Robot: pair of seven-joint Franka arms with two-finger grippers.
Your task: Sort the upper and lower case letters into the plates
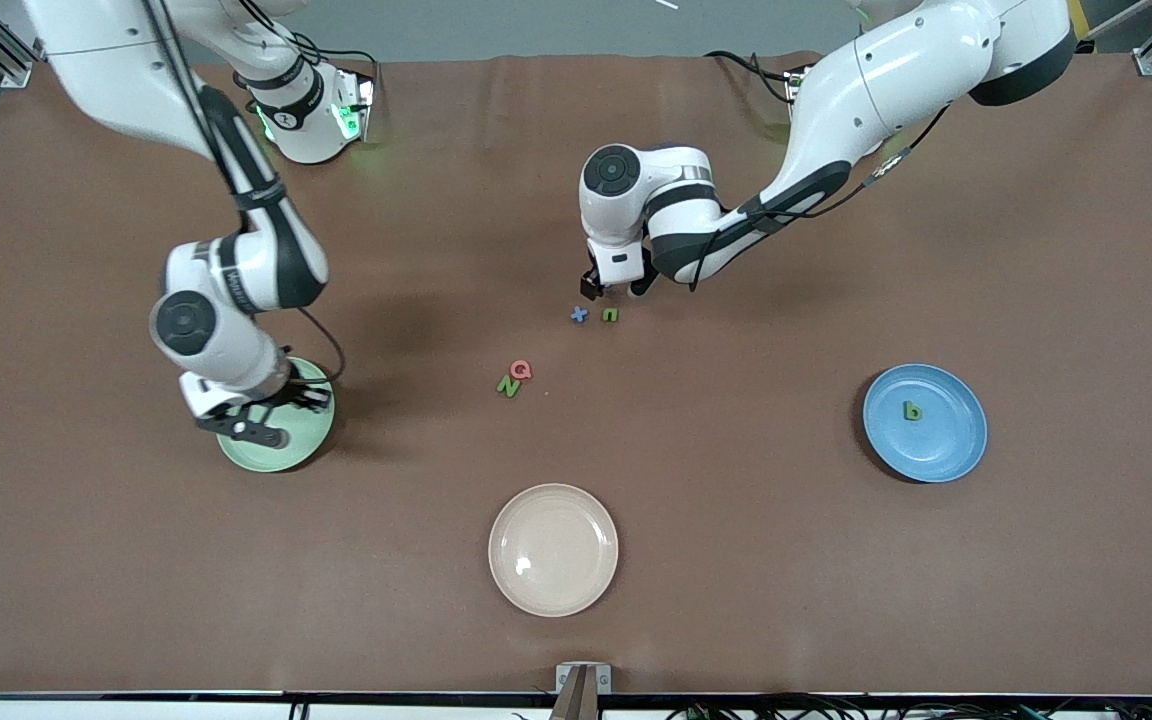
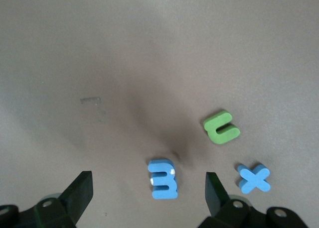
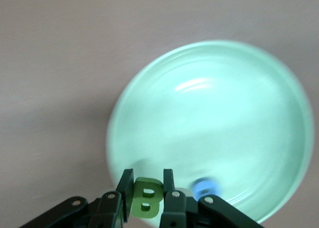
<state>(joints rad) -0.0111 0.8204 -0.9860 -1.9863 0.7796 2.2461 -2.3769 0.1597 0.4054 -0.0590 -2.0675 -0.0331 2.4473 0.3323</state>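
Observation:
My left gripper [image 1: 616, 290] hangs open low over the middle of the table. A blue three-pronged letter [image 2: 163, 178] lies on the cloth between its fingers [image 2: 79, 190], untouched. Beside it lie a green n [image 1: 611, 314] [image 2: 222, 127] and a blue x [image 1: 579, 314] [image 2: 254, 178]. My right gripper [image 1: 256, 425] [image 3: 147, 185] is shut on a green B [image 3: 147, 199] over the mint green plate [image 1: 271, 462] [image 3: 214, 113], where a blurred blue thing [image 3: 204, 187] lies. The sky blue plate [image 1: 946, 445] at the left arm's end holds a green b [image 1: 912, 410].
A red Q [image 1: 522, 370] and a green N [image 1: 508, 386] lie together mid-table, nearer the front camera than the x. A cream-beige plate [image 1: 553, 575] sits near the front edge. Brown cloth covers the table.

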